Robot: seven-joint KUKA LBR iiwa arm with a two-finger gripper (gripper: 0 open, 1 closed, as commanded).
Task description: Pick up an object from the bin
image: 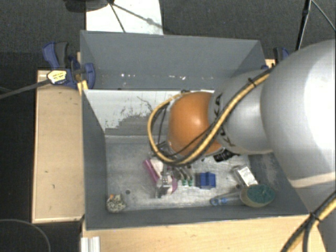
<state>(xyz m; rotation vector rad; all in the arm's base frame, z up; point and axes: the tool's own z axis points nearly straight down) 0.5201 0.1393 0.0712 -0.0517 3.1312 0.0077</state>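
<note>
My gripper (168,182) hangs low over the middle of the bin floor, mostly hidden under the arm's orange cover. A pink, oblong thing (153,171) lies right against its left side, tilted. Just to its right sit some small green pieces (186,182) and a blue block (206,180). Whether anything is in the gripper is hidden.
A roll of tape with a green middle (257,195) lies at the front right, with a blue pen (224,199) beside it and a small white and grey box (245,176) behind. A mottled round lump (116,203) rests in the front left corner.
</note>
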